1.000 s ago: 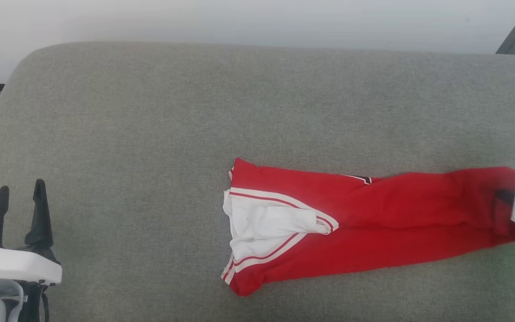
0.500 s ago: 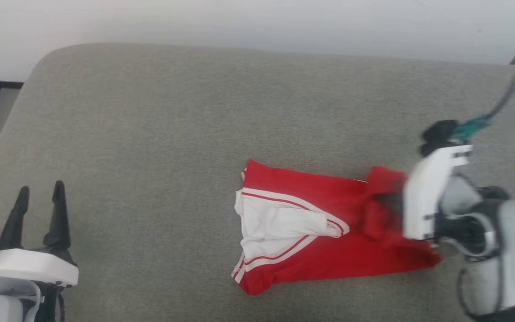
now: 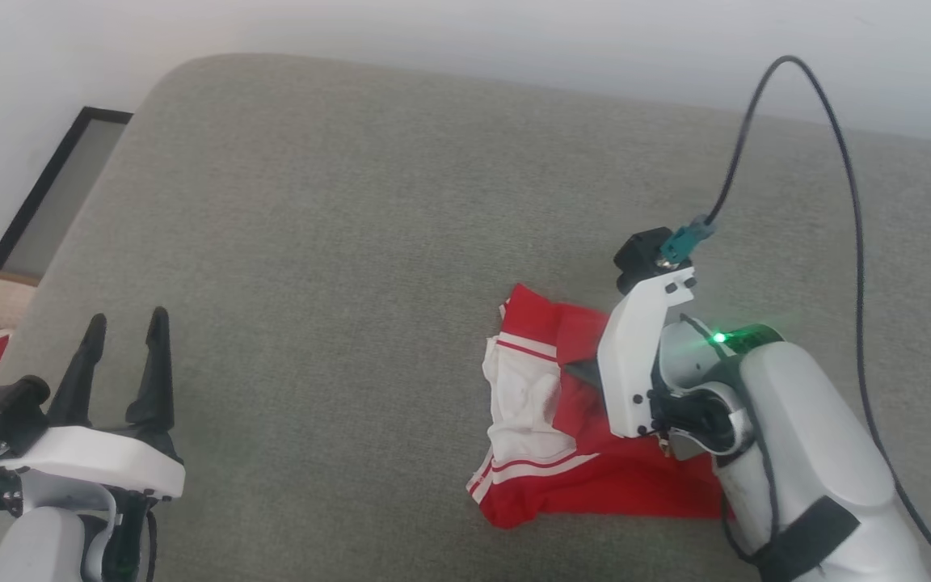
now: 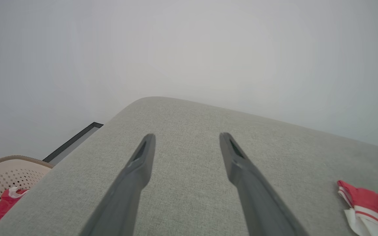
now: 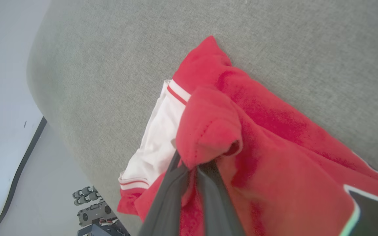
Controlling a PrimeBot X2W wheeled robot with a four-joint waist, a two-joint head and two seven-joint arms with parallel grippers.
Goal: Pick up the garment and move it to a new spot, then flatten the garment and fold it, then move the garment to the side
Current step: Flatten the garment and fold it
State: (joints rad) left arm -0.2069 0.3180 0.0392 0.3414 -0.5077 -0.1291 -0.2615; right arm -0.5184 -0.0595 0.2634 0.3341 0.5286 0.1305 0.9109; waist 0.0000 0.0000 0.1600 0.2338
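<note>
Here we had our right gripper [image 5: 194,167] pinched on the garment [image 3: 595,477], bunched on the grey cushion [image 3: 336,242], right of its middle. Our left gripper [image 3: 128,317] hovered empty, fingers spread wide, near its left edge.

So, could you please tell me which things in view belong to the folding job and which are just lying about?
Job: garment, gripped at a red edge by the shut right pincer; open left pincer; grey padded surface.
Lying about: perforated basket beside the surface; red-and-white cloth inside it.
</note>
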